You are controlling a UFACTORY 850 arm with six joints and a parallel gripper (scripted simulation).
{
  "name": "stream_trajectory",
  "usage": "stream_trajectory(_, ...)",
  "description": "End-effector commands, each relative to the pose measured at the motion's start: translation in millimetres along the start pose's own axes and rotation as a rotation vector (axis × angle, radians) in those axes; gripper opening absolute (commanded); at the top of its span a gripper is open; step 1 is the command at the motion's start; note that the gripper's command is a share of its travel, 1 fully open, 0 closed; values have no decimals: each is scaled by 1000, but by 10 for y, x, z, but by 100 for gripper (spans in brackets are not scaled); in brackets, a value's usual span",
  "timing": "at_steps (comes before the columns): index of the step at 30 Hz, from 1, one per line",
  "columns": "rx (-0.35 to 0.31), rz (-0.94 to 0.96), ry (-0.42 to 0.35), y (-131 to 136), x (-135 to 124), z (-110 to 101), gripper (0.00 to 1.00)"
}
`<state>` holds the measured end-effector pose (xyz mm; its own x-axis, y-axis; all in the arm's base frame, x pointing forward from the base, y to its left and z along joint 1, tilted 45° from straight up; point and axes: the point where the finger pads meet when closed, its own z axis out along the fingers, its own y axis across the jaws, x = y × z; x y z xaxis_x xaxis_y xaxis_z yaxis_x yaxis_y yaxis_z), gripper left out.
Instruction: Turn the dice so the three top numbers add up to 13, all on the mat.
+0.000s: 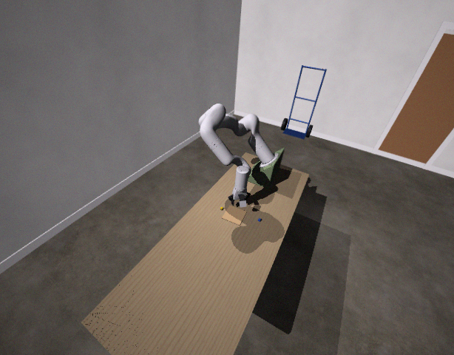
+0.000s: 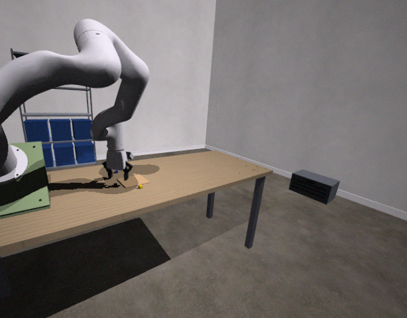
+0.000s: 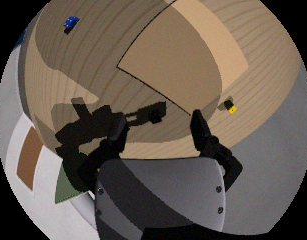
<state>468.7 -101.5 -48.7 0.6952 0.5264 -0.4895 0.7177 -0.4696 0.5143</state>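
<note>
The tan square mat point(image 1: 234, 218) point(image 2: 142, 179) point(image 3: 168, 65) lies flat on the table, partly in shadow. A yellow die point(image 1: 221, 208) point(image 2: 140, 187) point(image 3: 232, 109) lies off the mat, beside its edge. A blue die point(image 1: 259, 220) point(image 2: 116, 171) point(image 3: 71, 22) lies off the mat on the opposite side. A black die point(image 2: 115, 185) point(image 3: 154, 116) lies in shadow off the mat, near its robot-side edge. My gripper point(image 2: 117, 178) point(image 3: 158, 118) is open and empty above the table, with the black die between its fingers' lines in the wrist view. The dice's top numbers are too small to read.
The wooden table point(image 1: 188, 267) point(image 2: 197, 171) extends far beyond the mat. The arm's green base point(image 1: 275, 164) point(image 2: 32, 201) stands at the near-robot end. Shadows of the arm fall around the mat and the black die.
</note>
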Motion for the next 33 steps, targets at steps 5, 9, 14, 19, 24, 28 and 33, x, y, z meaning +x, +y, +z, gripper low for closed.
stream_trajectory(5,-1,0,1,-58,114,-5,100)
stream_trajectory(9,-1,0,1,-170,314,-5,100)
stream_trajectory(14,-1,0,1,-286,520,-5,100)
stream_trajectory(19,-1,0,1,-509,915,-6,100)
stream_trajectory(24,-1,0,1,-723,1296,-6,100)
stream_trajectory(28,-1,0,1,-797,1427,-6,100)
stream_trajectory(33,-1,0,1,-939,1679,-6,100)
